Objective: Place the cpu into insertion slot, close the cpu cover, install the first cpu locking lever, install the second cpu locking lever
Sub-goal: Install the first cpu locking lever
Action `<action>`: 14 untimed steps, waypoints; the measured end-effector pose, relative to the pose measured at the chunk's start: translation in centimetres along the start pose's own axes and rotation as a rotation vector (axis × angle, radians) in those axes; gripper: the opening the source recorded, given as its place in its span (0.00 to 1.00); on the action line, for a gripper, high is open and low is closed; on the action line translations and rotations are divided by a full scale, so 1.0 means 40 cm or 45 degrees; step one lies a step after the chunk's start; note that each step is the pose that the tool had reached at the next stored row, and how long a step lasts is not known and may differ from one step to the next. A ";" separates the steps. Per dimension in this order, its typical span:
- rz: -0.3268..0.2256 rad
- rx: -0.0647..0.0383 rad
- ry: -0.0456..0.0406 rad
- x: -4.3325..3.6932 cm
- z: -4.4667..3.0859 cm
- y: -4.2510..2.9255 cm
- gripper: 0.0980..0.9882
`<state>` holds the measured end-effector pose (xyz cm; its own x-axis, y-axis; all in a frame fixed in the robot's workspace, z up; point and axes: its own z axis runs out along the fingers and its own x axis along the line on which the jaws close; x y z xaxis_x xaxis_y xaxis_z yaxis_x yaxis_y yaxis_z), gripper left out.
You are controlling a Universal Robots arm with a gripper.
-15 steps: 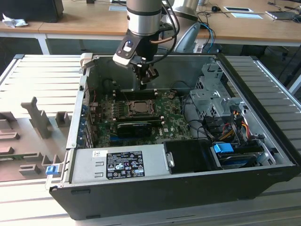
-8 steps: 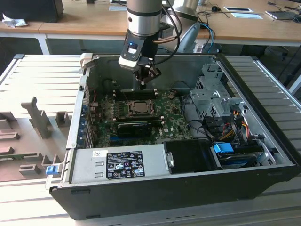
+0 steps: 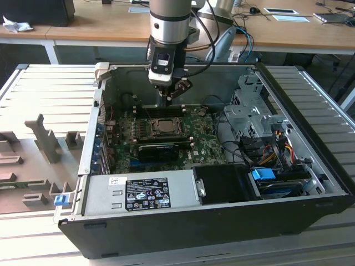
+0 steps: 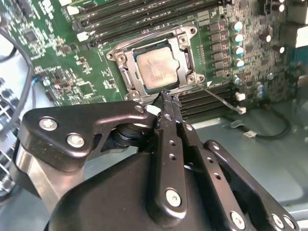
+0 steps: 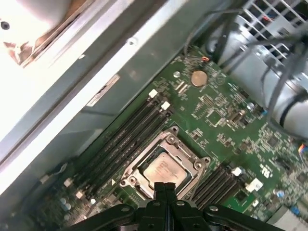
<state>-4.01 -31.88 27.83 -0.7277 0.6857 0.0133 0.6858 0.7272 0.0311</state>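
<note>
Right, the open computer case [image 3: 183, 221] lies on its side, and the arm [image 3: 169, 22] reaches down into it over the green board [image 3: 202, 138]. The pincer [image 4: 169, 97] hangs just above the chip socket, toward the case's back wall. In both wrist views its two fingers [image 5: 166, 190] press flat together with nothing between them, so it is closed and empty.

Below the tips sits the chip [image 4: 156, 70], already lying flat in its slot, its dull grey top showing through the square opening. The cover [image 4: 184, 53] looks to be down around it, the frame hugging the chip on all sides. Just beside the fingertips, a thin wire lever [image 4: 219, 98] juts out from the socket corner and slants away over the memory slots [image 5: 127, 139]; it appears unlatched.

So the work in hand seems to be the levers. My judgement: closed fingers suit this well, acting as a single narrow pusher. The press should come down square on the wire, sweeping it sideways under its hook without skidding onto the board's small parts nearby.
</note>
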 end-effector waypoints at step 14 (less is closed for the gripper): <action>-0.372 0.005 0.012 0.000 0.008 0.000 0.01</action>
<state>-4.01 -31.89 27.52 -0.8944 0.4470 0.0133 0.4472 0.8939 0.0310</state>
